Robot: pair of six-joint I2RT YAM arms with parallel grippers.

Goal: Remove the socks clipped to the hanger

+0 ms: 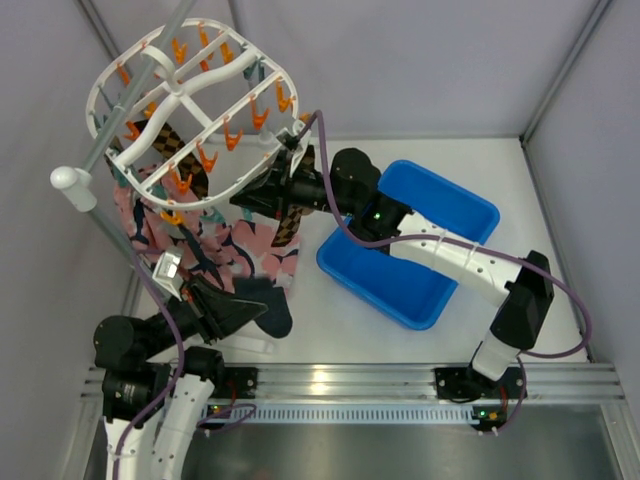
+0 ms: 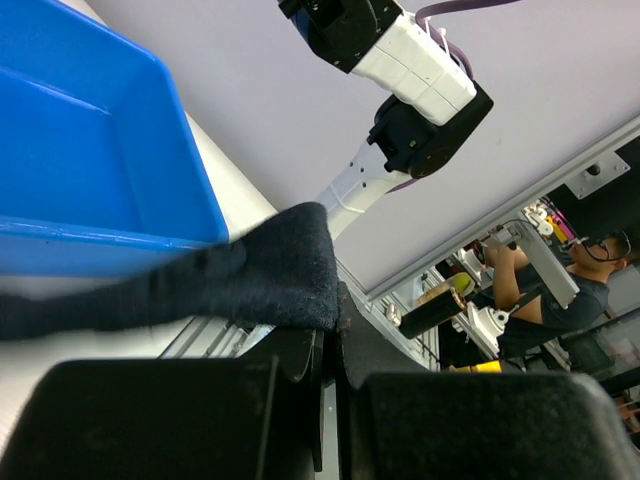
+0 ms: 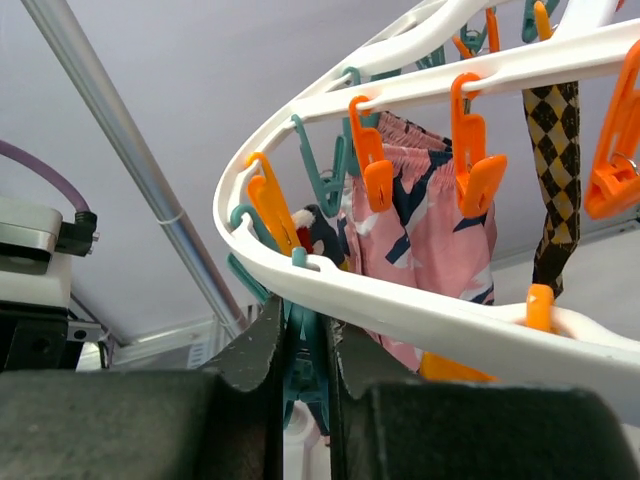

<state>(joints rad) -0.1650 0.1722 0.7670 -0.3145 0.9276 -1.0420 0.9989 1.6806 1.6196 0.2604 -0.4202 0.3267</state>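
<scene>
Left gripper [image 2: 330,340] pinches navy sock [image 2: 270,265] by edge; right gripper [image 3: 305,350] squeezes teal clip [image 3: 303,390], hanger rim [image 3: 400,312] just above fingers. Risk: clip slipping free, pull swinging hanger.

White hanger [image 3: 400,305]: smooth, glossy moulded plastic; its orange clips [image 3: 470,170] and the teal clip [image 3: 303,395] are the same hard, shiny plastic. Pink patterned shorts [image 3: 440,230] and checkered sock [image 3: 555,150]: soft, matt knit cloth. Navy sock [image 2: 270,265]: matt, fuzzy fabric with a slightly rough nap. Blue bin [image 2: 90,150]: smooth, glossy plastic. Grey pole [image 3: 130,170]: smooth metal with a dull sheen. Left pincer [image 2: 333,320] and right pincer [image 3: 305,330]: matt black plastic. Counter [image 1: 330,310]: smooth, white, faintly reflective.
</scene>
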